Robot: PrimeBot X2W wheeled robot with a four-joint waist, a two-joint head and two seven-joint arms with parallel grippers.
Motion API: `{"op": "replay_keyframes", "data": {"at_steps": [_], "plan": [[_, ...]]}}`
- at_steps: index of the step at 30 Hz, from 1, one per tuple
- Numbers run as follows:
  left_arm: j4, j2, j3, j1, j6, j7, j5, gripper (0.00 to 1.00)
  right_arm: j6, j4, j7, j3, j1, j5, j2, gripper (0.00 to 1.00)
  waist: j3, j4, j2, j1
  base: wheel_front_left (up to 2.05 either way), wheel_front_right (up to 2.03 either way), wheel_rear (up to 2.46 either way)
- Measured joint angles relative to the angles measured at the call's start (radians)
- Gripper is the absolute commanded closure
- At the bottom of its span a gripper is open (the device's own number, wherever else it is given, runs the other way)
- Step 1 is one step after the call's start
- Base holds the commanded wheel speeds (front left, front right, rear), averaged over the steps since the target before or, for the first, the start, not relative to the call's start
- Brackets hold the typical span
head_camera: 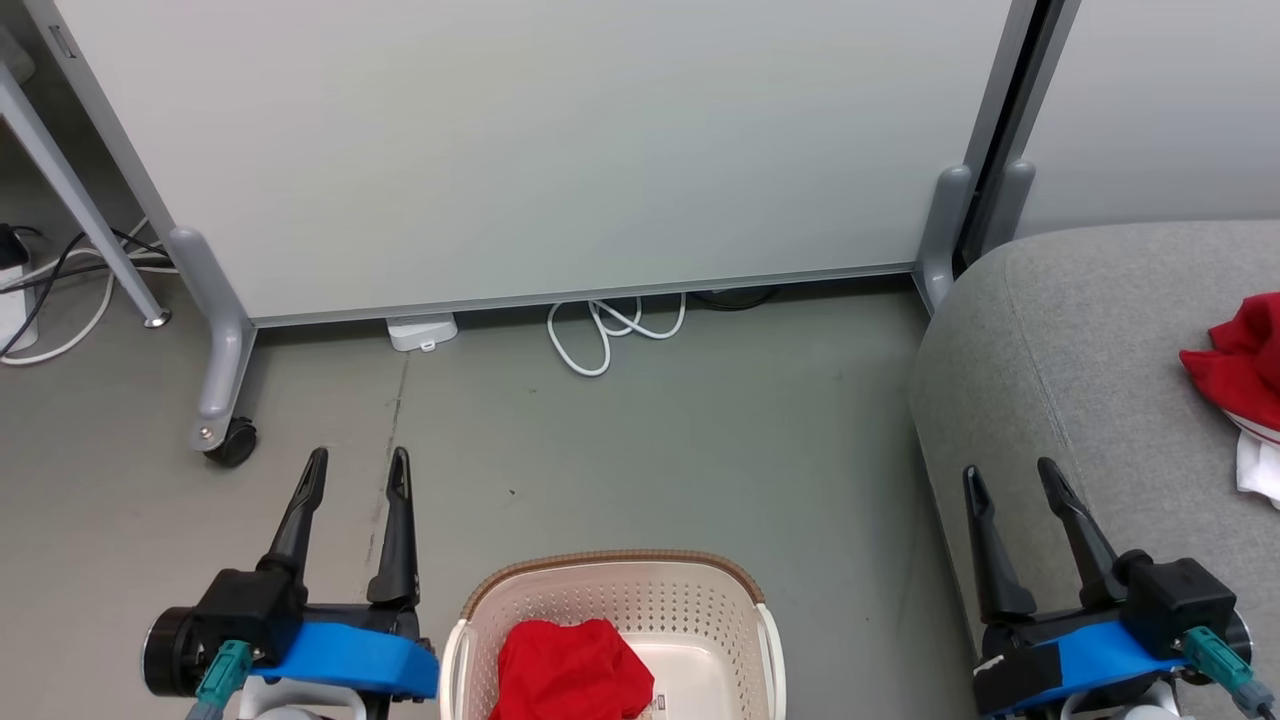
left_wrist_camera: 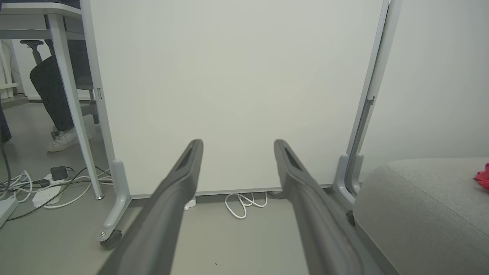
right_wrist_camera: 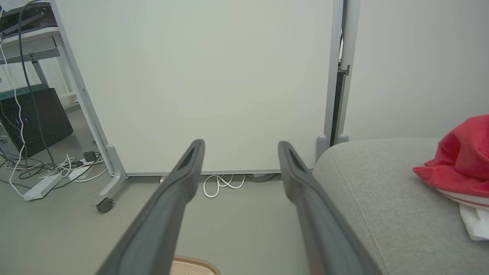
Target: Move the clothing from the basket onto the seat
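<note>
Left end effector (head_camera: pixel 359 458) and right end effector (head_camera: pixel 1008 468) both stand released, fingers spread and holding nothing. At the right, the grey seat (head_camera: pixel 1080 380) carries a red-and-white garment (head_camera: pixel 1240 370) at the head view's edge. On the floor (head_camera: pixel 700 420) between the arms, the basket (head_camera: pixel 700 600) holds a crumpled red garment (head_camera: pixel 570 670). It looks light and limp. Pinching a raised fold atop the heap seems best.

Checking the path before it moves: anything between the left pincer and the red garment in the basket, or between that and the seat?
Only the wall of the basket: the open left pincer is beside it, the red garment inside. Between basket and seat lies just floor.
</note>
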Motion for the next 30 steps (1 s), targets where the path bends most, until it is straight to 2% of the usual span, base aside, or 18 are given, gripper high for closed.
{"op": "replay_keyframes", "data": {"at_steps": [30], "plan": [[0.025,-0.027,0.033,0.01,-0.02,0.0,0.027,0.0,0.0,0.038,0.0,0.02,0.003,0.021,0.009,0.0,-0.013,0.012,0.0,0.0001,0.0,0.0,0.0]]}}
